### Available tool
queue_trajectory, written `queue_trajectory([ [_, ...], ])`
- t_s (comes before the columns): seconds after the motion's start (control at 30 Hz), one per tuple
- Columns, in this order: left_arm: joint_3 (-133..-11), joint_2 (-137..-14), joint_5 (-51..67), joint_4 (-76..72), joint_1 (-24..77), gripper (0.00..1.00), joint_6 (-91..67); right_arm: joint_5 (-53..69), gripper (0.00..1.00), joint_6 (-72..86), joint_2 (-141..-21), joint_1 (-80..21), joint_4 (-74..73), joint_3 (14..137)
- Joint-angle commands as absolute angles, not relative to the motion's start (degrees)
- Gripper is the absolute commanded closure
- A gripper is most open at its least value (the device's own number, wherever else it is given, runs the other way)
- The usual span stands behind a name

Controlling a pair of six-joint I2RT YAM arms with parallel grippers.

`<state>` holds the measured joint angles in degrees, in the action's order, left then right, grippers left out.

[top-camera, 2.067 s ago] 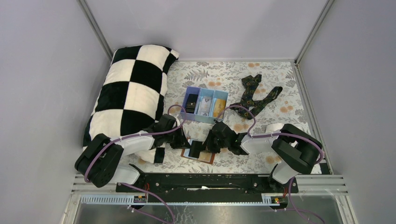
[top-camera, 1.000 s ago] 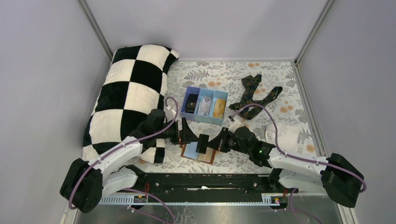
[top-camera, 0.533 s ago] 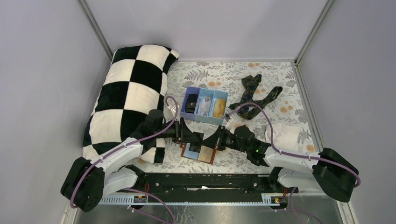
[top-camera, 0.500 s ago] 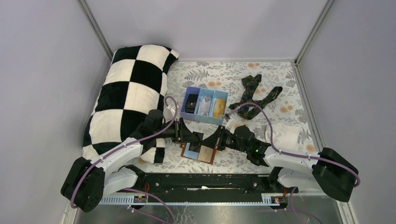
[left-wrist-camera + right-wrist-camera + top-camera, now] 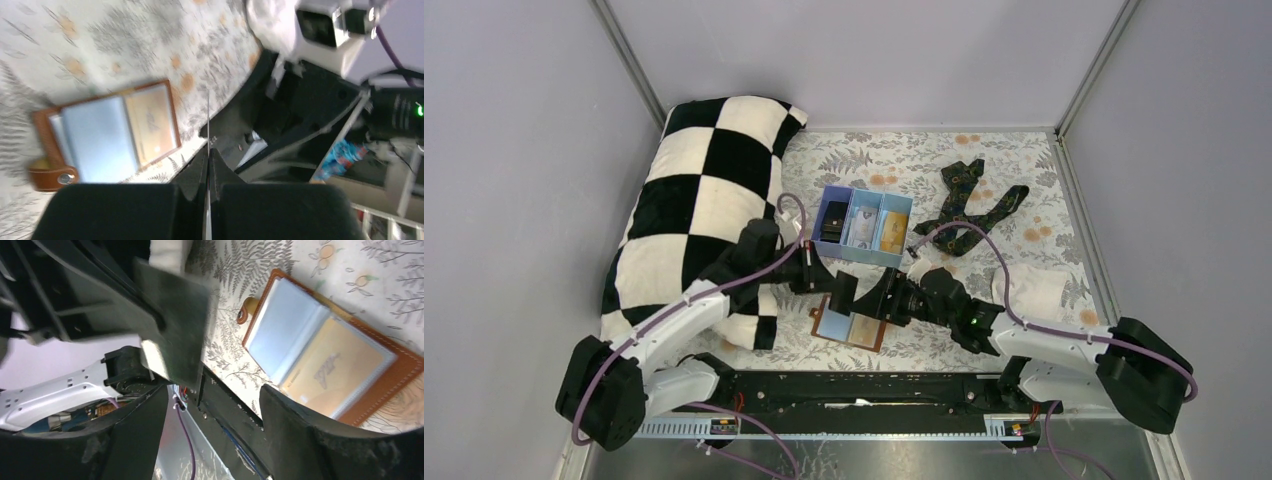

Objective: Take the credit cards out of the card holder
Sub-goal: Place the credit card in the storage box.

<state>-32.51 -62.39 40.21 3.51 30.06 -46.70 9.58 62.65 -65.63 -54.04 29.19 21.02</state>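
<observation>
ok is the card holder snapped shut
No, the card holder lies open on the floral cloth, with a gold-orange card showing in one inner pocket.

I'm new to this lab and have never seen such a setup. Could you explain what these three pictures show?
The machine is two robot arms bolted at the near edge of a table. One picture looks down from above and behind them. The other two come from a small camera on each wrist, so each shows that arm's own fingers.

On the flowered surface lie an open brown card holder, a light blue tray with things in its three compartments, a dark necktie, a checkered pillow and a white cloth.

The left gripper pinches a black card, apart from the holder. Its own camera sees the card edge-on, as a thin line. The right gripper is open and holds nothing.
</observation>
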Motion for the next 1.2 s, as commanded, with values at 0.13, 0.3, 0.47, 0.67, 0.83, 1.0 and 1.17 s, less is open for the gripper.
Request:
queue_trajectory([
  [0.13,-64.7,-72.0,7.9,37.2,29.3,1.00,-26.7,-6.5,0.20,56.7,-55.8,-54.4,2.4,29.3],
  [0.3,-82.7,-83.7,-8.4,43.9,29.3,1.00,-21.7,-10.5,0.17,55.2,-53.5,-54.4,-5.8,32.0],
  [0.47,-91.3,-93.6,-13.9,43.1,29.3,1.00,-18.7,-11.2,0.17,55.9,-52.5,-54.4,-8.1,32.4],
  [0.67,-96.6,-103.1,-17.2,41.5,29.5,1.00,-16.6,-11.5,0.16,57.8,-51.2,-54.4,-8.7,30.9],
  [0.83,-97.8,-107.7,-17.9,40.9,30.3,1.00,-17.0,-12.0,0.16,58.5,-49.9,-54.4,-9.7,29.8],
  [1.0,-95.4,-108.0,-18.2,39.1,32.3,1.00,-18.0,-11.9,0.16,59.4,-49.5,-54.4,-9.2,28.6],
  [1.17,-96.0,-109.3,-18.6,39.3,33.4,1.00,-18.5,-11.3,0.16,59.5,-50.0,-54.4,-8.9,28.5],
])
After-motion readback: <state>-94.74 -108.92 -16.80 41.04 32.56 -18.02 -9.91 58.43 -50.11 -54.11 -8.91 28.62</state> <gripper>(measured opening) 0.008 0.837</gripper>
